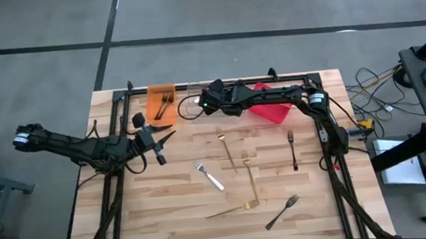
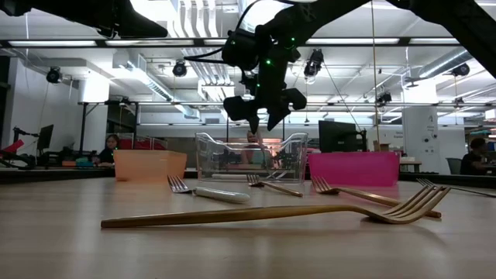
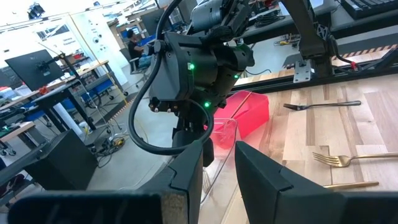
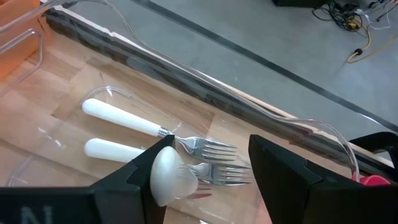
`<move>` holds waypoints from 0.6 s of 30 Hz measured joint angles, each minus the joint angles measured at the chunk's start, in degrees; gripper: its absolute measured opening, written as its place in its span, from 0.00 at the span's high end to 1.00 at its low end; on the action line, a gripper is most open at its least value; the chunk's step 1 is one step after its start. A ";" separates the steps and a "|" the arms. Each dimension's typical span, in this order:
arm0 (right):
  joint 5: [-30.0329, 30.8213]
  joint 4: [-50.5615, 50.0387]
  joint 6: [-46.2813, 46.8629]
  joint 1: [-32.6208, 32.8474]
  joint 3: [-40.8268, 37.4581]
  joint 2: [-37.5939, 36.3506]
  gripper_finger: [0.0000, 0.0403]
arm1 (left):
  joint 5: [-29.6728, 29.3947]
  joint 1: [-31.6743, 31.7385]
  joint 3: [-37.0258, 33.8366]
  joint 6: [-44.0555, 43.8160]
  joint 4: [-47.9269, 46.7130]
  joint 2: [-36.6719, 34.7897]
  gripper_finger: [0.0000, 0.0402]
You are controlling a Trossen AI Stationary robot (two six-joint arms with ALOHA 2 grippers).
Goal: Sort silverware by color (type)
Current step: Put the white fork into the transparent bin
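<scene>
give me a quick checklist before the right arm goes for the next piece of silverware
1. Right gripper open over the clear bin: ok.
2. White-handled forks lie inside the clear bin: ok.
3. White utensil end clear of the right gripper's finger: cannot tell.
4. Silverware left to sort, such as the white-handled fork on the table: ok.
5. Left gripper clear of that fork: ok.

A grey floor [image 1: 35,27] crossed by dark lines surrounds the wooden table [image 1: 174,208] in the high view, with loose cables [image 1: 373,90] at the right edge. In the low view, bright ceiling lights [image 2: 194,12] and ducting run across the top, a dark monitor [image 2: 337,136] stands right of centre, and a seated person [image 2: 111,149] shows at far left.
</scene>
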 joint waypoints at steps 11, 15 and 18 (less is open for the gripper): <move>-0.16 0.81 -0.88 0.00 0.00 0.00 0.51 | 0.00 0.01 0.00 0.01 -0.02 0.00 0.81; -3.13 0.81 -3.39 0.02 0.00 0.00 0.51 | 0.00 0.01 0.00 0.02 -0.02 -0.02 0.81; -3.17 0.84 -3.28 0.11 0.00 0.00 0.52 | 0.00 0.01 0.00 0.02 -0.02 0.00 0.81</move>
